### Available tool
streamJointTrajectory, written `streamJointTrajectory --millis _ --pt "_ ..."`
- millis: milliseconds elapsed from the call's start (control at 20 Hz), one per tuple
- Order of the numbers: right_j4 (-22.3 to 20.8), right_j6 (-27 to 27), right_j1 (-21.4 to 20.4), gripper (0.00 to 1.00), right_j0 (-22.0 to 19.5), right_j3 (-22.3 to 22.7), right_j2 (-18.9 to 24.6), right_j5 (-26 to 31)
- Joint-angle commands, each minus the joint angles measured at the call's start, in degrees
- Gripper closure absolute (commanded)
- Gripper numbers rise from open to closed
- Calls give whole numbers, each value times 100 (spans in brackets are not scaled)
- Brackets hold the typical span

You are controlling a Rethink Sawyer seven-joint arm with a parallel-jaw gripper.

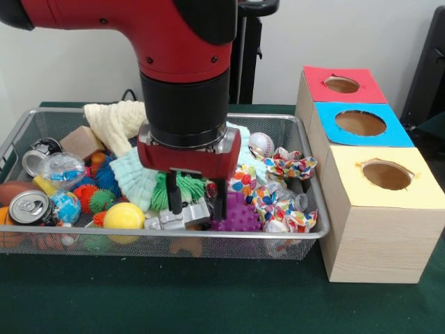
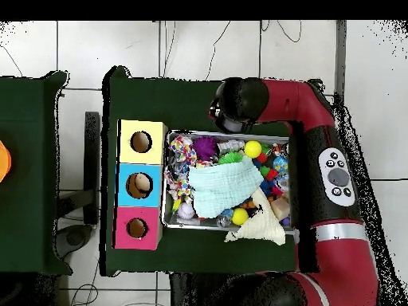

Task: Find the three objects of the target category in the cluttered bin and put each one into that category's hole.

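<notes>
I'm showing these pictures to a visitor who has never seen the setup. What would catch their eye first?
Most likely the big red and black arm coming down from above, its claw open over the silver toy robot in the middle of the cluttered bin. Next, the heap of bright toys and cloths filling that wire tray. Then the three wooden boxes beside it, with red, blue and yellow holed tops.

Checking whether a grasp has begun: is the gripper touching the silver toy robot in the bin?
Cannot tell. In the front view the gripper has its fingers spread open over the silver toy robot, overlapping it, but depth is unclear; overhead, the toy is in view too.
</notes>
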Motion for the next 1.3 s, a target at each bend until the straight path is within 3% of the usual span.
streamJointTrajectory --millis 50,400,1300 --pt "-114 -1650 -191 0 -186 685 283 -142" --pt "-353 -1715 249 0 -216 499 253 -457" --pt "-555 -1781 616 0 -213 356 244 -664"
